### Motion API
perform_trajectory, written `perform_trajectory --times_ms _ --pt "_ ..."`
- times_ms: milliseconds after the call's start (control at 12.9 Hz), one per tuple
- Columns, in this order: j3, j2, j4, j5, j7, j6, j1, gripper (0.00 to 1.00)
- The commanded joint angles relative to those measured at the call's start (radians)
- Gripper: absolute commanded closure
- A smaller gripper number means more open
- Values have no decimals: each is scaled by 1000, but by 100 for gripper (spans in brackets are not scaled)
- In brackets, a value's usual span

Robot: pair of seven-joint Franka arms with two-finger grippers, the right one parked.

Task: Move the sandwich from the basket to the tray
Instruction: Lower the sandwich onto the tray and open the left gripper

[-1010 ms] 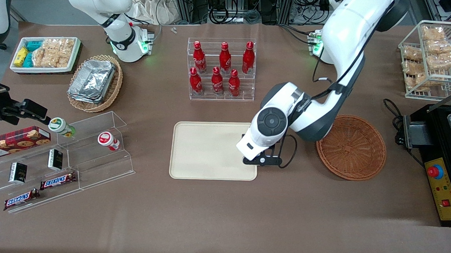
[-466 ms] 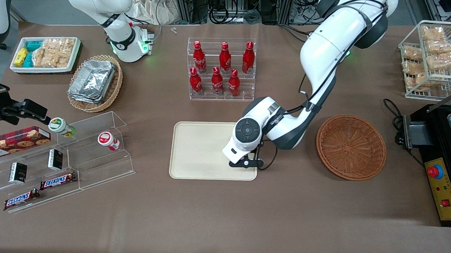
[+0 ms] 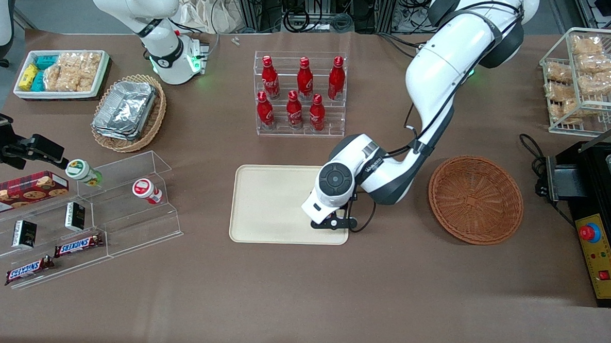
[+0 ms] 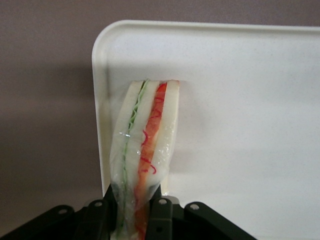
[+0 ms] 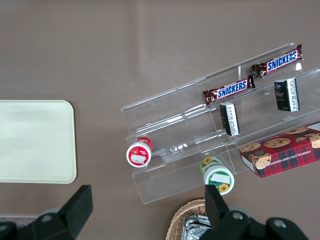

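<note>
— Left wrist view first: what is the hand (image 4: 135, 212) doing?
— Its two black fingers (image 4: 161, 212) are clamped on the narrow end of the sandwich (image 4: 145, 150). The wedge hangs from them in its clear wrap, edge toward the camera, showing white bread with a green layer and a red-orange layer.

— Where is the sandwich relative to the tray (image 4: 240, 110)?
— Over the tray, just inside one rounded corner and close to the rim. Its free end seems to reach the tray's surface, though I cannot tell for certain that it touches.

— And from the front view?
— The white wrist of the working arm covers the sandwich there. The hand (image 3: 332, 223) sits low over the tray (image 3: 273, 206), at the end nearest the basket (image 3: 475, 199) and near the edge closest to the camera.

— Is anything in the basket?
— No, only bare reddish-brown wicker shows. It stands on the brown tabletop (image 3: 300, 295) beside the tray, toward the working arm's end, apart from it.

— Anything else close by?
— A clear rack of red bottles (image 3: 301, 94) stands farther from the camera than the tray.
</note>
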Motion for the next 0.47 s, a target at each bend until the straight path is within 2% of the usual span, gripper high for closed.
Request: perform_trajectory --times_ms 0,388 --pt "6 10 33 24 -20 -5 -5 0" --pt "5 -39 57 35 -23 -16 -2 0"
